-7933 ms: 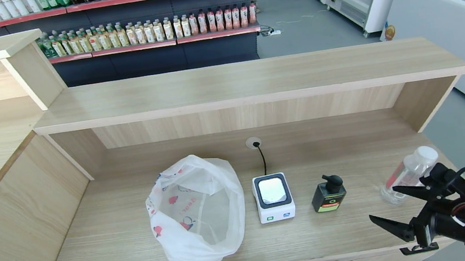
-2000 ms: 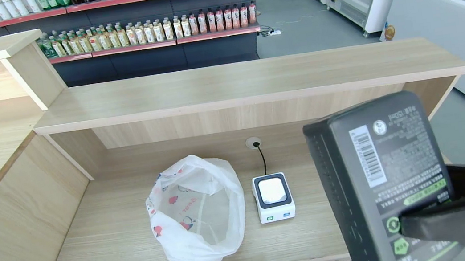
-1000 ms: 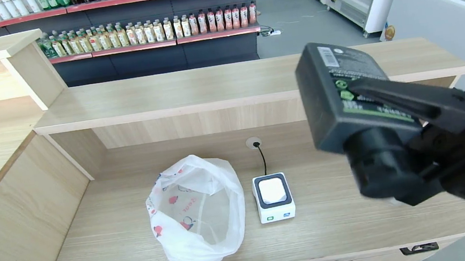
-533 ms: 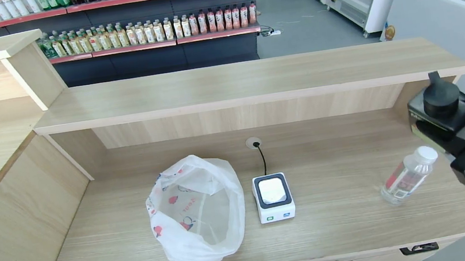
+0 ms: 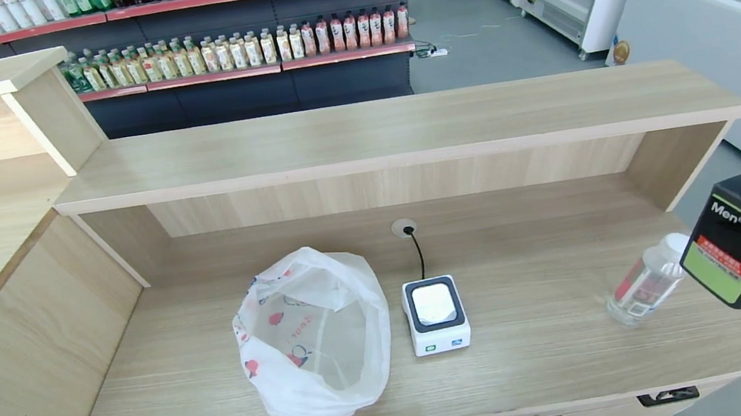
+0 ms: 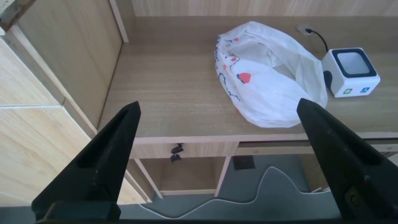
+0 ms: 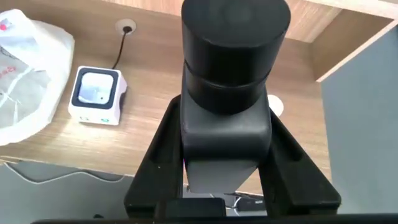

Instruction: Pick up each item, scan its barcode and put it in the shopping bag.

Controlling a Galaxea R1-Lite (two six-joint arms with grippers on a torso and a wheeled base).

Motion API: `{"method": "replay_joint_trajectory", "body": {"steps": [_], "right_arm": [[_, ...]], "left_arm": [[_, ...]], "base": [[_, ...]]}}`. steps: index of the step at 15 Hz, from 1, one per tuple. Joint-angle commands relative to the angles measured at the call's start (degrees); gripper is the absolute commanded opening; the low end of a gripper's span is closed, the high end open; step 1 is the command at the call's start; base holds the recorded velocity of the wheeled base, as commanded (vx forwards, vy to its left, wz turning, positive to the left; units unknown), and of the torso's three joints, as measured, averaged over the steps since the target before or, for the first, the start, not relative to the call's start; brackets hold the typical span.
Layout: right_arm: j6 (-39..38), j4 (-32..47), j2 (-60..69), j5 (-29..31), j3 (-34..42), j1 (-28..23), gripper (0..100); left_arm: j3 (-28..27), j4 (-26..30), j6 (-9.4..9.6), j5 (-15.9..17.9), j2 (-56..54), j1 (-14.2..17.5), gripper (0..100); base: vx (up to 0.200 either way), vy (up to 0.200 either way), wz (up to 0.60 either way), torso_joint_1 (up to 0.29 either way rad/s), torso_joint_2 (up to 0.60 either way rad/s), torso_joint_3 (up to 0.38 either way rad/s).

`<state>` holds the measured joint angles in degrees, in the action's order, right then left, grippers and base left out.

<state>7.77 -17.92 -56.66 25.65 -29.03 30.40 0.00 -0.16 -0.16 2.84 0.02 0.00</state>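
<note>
A dark pump bottle (image 5: pixel 730 250) with a green and red label hangs beyond the counter's right end, above counter height. My right gripper (image 7: pixel 227 163) is shut on the dark pump bottle (image 7: pixel 227 93), one finger on each side of its body. A clear plastic bottle (image 5: pixel 645 283) with a white cap stands on the counter near the right end, just left of the held bottle. The white scanner (image 5: pixel 435 314) sits mid-counter, and the open shopping bag (image 5: pixel 316 337) lies to its left. My left gripper (image 6: pixel 221 165) is open and holds nothing, high before the counter's front edge, with the shopping bag (image 6: pixel 267 74) beyond it.
The wooden counter (image 5: pixel 540 357) has a raised back shelf (image 5: pixel 388 127) and side walls. The scanner's black cable (image 5: pixel 417 252) runs to a hole at the back. Bare wood lies between scanner and clear bottle. Store shelves and freezers stand behind.
The right gripper took the pump bottle off the counter, raised it close to the head camera, then carried it right and down to the counter's right end. Bag, scanner and clear bottle kept still.
</note>
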Motion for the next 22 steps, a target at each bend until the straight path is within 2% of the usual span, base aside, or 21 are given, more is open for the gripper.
{"method": "replay_joint_trajectory", "body": {"steps": [1,4,9,12,13,14,15,20,21,22], "right_arm": [[0.1,0.0,-0.5,0.0,0.0,0.8,0],[-0.9,0.1,-1.0,-0.2,-0.3,3.8,0],[-6.3,1.0,-1.9,-2.2,-5.2,11.9,0],[-14.7,9.2,-2.0,-2.7,-7.8,14.9,0],[-19.6,9.9,-2.0,-7.8,-7.1,14.2,0],[-20.1,10.4,-2.3,-12.0,-6.0,12.1,0],[-18.8,9.6,-2.9,-20.2,-4.8,4.6,0],[-26.1,-3.0,-13.2,-31.7,-4.2,-8.8,0],[-26.5,-6.4,-16.8,-38.1,-3.9,-13.4,0],[-26.5,-8.2,-19.4,-42.7,-3.3,-15.7,0]], "left_arm": [[0.0,0.0,-0.02,0.1,0.0,0.0,100],[0.0,0.0,-0.02,0.0,0.0,0.0,100],[0.0,0.0,-0.02,0.0,0.0,-0.1,100],[0.0,0.0,-0.02,0.0,0.0,0.0,100],[0.0,0.0,-0.02,0.1,0.0,0.0,100],[-0.1,0.0,-0.02,0.0,0.0,0.0,100],[0.0,0.0,-0.02,0.1,0.0,0.0,100],[0.0,0.0,-0.02,0.0,0.0,0.0,100],[-0.1,0.0,-0.02,0.1,0.0,-0.1,100],[0.0,0.0,-0.02,0.0,0.0,0.0,100]], "base": [[0.000,0.000,0.00,0.000,0.00,0.000],[0.000,0.000,0.00,0.000,0.00,0.000],[0.000,0.000,0.60,-0.001,0.00,0.000],[0.000,0.000,0.60,0.005,0.00,0.004],[0.000,0.000,0.00,0.000,0.00,0.000],[0.000,0.000,0.00,0.000,0.00,0.000],[0.000,0.000,0.00,0.000,0.00,0.000],[0.000,0.000,0.00,0.000,0.00,0.000],[0.000,0.000,0.00,0.000,0.00,0.000],[0.000,0.000,0.00,0.000,0.00,0.000]]}}
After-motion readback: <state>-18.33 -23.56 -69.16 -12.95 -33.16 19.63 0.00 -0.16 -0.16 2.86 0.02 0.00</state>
